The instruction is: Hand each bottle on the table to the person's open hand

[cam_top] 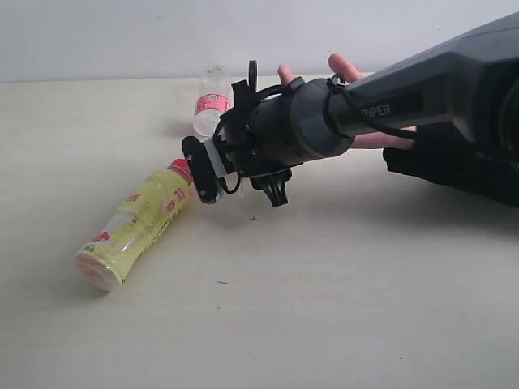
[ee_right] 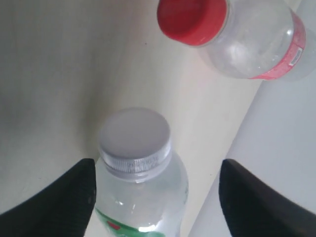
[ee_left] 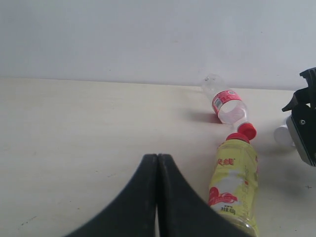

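My right gripper point(cam_top: 203, 170) point(ee_right: 155, 165) is open around the neck of the clear bottle with the green-white label point(ee_right: 140, 192). One finger lies against it and a gap shows beside the other. Its white cap point(cam_top: 212, 154) point(ee_left: 280, 134) points away from the arm. The yellow bottle point(cam_top: 134, 227) point(ee_left: 234, 182) lies on its side on the table point(cam_top: 340, 284), red cap close to the right gripper. The small clear bottle with red label point(cam_top: 212, 104) point(ee_left: 227, 103) point(ee_right: 247, 39) lies behind. The person's open hand point(cam_top: 349, 69) waits behind the right arm. My left gripper point(ee_left: 158, 155) is shut and empty. The floral-fruit bottle is the yellow one.
The person's black sleeve point(cam_top: 454, 170) rests on the table at the right, under the right arm point(cam_top: 422, 89). A pale wall point(cam_top: 122, 32) runs along the table's far edge.
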